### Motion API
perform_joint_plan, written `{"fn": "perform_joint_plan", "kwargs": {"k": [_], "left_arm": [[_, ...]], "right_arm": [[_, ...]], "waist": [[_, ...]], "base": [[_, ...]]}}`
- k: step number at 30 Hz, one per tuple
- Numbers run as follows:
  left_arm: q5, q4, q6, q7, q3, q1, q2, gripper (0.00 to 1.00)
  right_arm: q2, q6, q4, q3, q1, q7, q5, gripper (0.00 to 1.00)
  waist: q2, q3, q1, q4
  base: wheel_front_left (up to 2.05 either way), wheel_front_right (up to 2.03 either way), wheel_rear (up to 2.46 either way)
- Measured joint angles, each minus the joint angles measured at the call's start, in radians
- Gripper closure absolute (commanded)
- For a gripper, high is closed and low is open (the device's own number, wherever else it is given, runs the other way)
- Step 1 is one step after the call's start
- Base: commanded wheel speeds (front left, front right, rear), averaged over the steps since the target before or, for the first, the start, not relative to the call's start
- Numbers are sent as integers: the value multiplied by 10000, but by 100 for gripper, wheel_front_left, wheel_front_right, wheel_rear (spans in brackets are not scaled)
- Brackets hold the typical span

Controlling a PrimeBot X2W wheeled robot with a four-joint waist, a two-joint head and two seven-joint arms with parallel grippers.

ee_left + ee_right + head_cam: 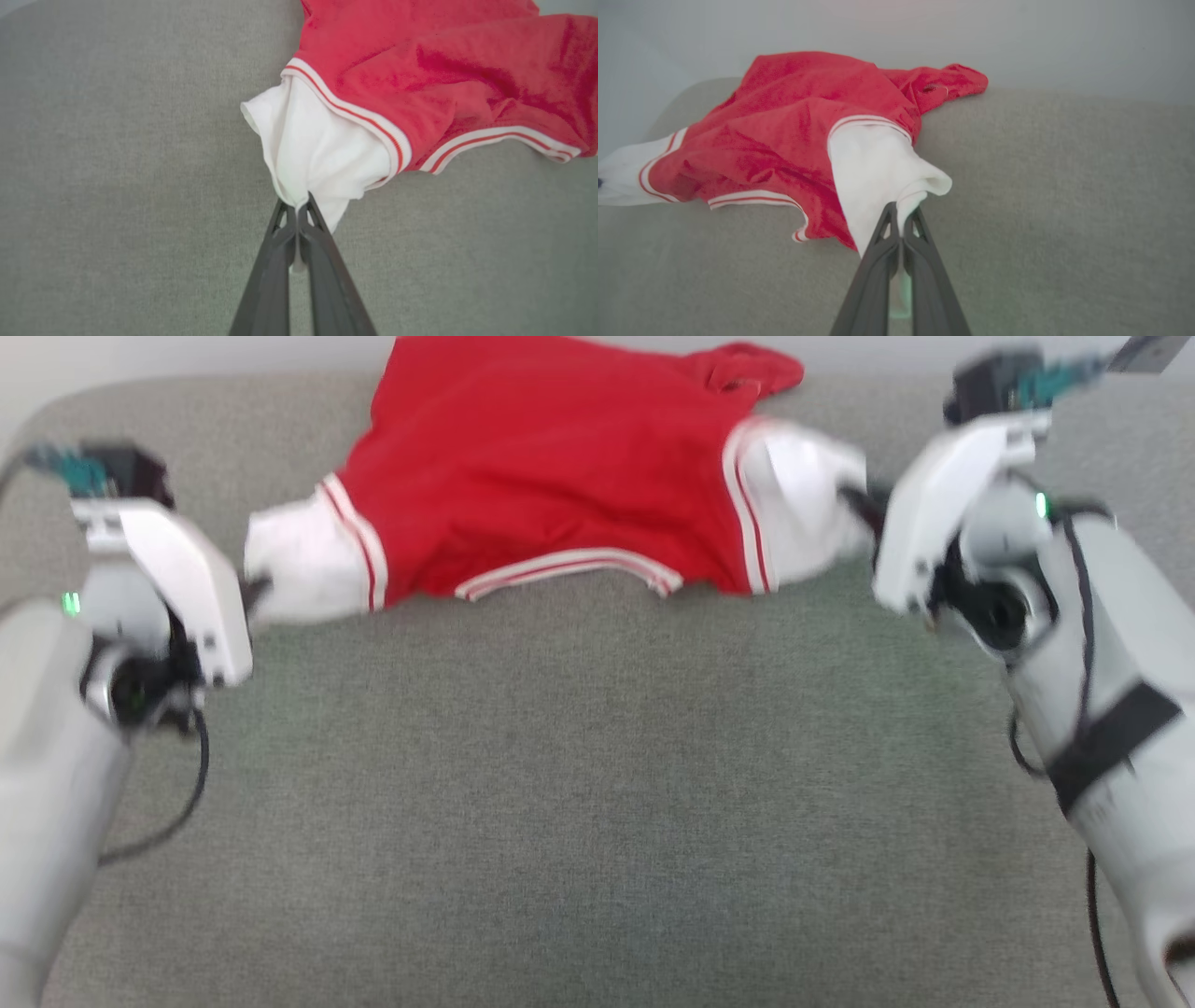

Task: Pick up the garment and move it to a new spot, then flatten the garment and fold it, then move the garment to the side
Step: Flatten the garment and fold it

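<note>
Garment (541,476): spread over far part of grey tabletop (597,803); red body creased, lying between both arms; curved striped trim (569,569) on near edge; hem corner (752,369) bunched at back edge.
Left gripper (299,207): closed tight on end of white left sleeve (299,565); cloth pinched between fingertips and drawn to a point.
Right gripper (902,214): clamped likewise on end of white right sleeve (803,504); fold of cloth caught between fingers, small flap curling just beyond tips.
Sleeves stretched outward to opposite sides; near half of tabletop bare of cloth; head view blurred, fine detail not readable there.
</note>
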Motion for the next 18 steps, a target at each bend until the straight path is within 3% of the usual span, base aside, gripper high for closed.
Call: {"fn": "perform_joint_plan", "kwargs": {"k": [3, 7, 11, 18], "left_arm": [[-295, -874, 157, 616, -48, 978, 368, 100], [-629, -2692, 826, 1083, 15, 2358, 1049, 100], [-1091, -4897, 1894, 1473, 180, 4041, 1791, 100], [-1877, -8335, 3854, 1789, 554, 6760, 3104, 100]], "right_arm": [[-583, 0, -963, 255, 968, 1007, 500, 100], [-1346, -2, -2242, 384, 2310, 2224, 917, 100], [-1896, 0, -3547, 236, 3649, 3545, 1248, 100], [-2491, 0, -5818, -894, 6046, 5691, 1526, 100]], "waist": [[0, -261, 0, -46], [0, -564, 0, -116], [0, -784, 0, -175], [0, -864, 0, -193]], "base": [[0, 0, 0], [0, 0, 0], [0, 0, 0], [0, 0, 0]]}}
